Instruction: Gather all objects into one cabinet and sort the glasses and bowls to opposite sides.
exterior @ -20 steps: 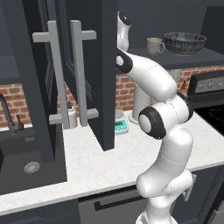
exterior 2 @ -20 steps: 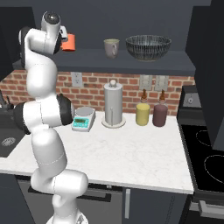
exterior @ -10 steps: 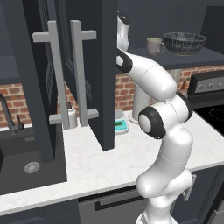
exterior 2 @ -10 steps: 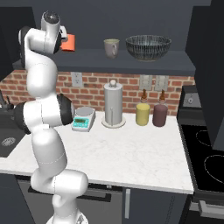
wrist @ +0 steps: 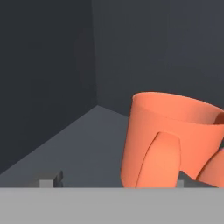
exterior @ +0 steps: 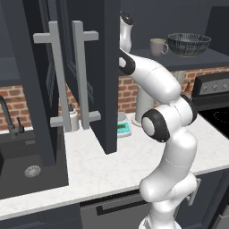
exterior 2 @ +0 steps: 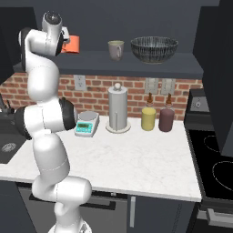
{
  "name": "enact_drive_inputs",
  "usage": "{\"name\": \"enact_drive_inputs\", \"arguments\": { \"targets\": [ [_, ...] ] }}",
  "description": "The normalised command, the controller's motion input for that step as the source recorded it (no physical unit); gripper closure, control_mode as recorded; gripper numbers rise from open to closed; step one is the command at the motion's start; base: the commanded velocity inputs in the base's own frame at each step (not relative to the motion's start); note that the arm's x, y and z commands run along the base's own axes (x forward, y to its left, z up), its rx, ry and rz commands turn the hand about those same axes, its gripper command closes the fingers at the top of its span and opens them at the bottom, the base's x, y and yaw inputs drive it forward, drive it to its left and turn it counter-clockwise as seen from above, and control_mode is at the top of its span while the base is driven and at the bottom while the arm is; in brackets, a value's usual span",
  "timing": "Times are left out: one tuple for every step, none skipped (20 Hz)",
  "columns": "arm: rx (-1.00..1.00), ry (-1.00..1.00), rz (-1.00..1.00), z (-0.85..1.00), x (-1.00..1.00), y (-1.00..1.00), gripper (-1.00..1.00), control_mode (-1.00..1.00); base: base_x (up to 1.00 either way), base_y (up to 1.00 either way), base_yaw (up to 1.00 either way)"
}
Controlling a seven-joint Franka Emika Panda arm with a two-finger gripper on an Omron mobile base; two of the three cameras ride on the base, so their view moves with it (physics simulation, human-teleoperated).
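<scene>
The bright orange mug (wrist: pixel 170 140) stands upright on the dark cabinet shelf (exterior 2: pixel 113 61), at its left end (exterior 2: pixel 73 43). My gripper (wrist: pixel 114 183) is open around it. One fingertip (wrist: pixel 50 180) stands well clear to the mug's left, and the other is at the mug's base on the right. In the right base view the gripper (exterior 2: pixel 67 41) is right next to the mug, up at the shelf. Farther right on the same shelf stand the grey-beige mug (exterior 2: pixel 115 49) (exterior: pixel 157 46) and the wide dark patterned bowl (exterior 2: pixel 154 48) (exterior: pixel 188 44), apart from each other.
Open dark cabinet doors (exterior: pixel 89 67) hang left of the arm. On the counter below stand a paper towel holder (exterior 2: pixel 118 108), a small scale (exterior 2: pixel 87 124), a yellow canister (exterior 2: pixel 148 118) and a maroon canister (exterior 2: pixel 165 119). Sink (exterior: pixel 27 165) at left, stove (exterior 2: pixel 218 159) at right.
The gripper has gone from shut to open at the orange mug. The arm, both mugs and the bowl stand where they were.
</scene>
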Motion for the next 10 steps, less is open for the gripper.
{"name": "enact_drive_inputs", "arguments": {
  "targets": [
    [0.0, 0.0, 0.0, 0.0, -0.1, 0.01, -1.0, -1.0, 0.0, 0.0, 0.0],
    [0.0, 0.0, 0.0, -0.04, -0.14, 0.05, -1.0, -1.0, 0.0, 0.0, 0.0],
    [0.0, 0.0, 0.0, -0.04, -0.19, 0.03, -1.0, -1.0, 0.0, 0.0, 0.0],
    [0.0, 0.0, 0.0, -0.01, -0.22, 0.0, -1.0, -1.0, 0.0, 0.0, 0.0],
    [0.0, 0.0, 0.0, 0.0, -0.22, 0.0, -1.0, -1.0, 0.0, 0.0, 0.0],
    [0.0, 0.0, 0.0, 0.0, -0.25, 0.0, -1.0, -1.0, 0.0, 0.0, 0.0],
    [0.0, 0.0, 0.0, 0.0, -0.29, 0.0, -1.0, -1.0, 0.0, 0.0, 0.0],
    [0.0, 0.0, 0.0, 0.0, -0.29, 0.0, -1.0, -1.0, 0.0, 0.0, 0.0],
    [0.0, 0.0, 0.0, 0.0, -0.29, 0.0, -1.0, -1.0, 0.0, 0.0, 0.0],
    [0.0, -0.01, 0.0, 0.0, -0.31, 0.0, -1.0, -1.0, 0.0, 0.0, 0.0]
  ]
}}
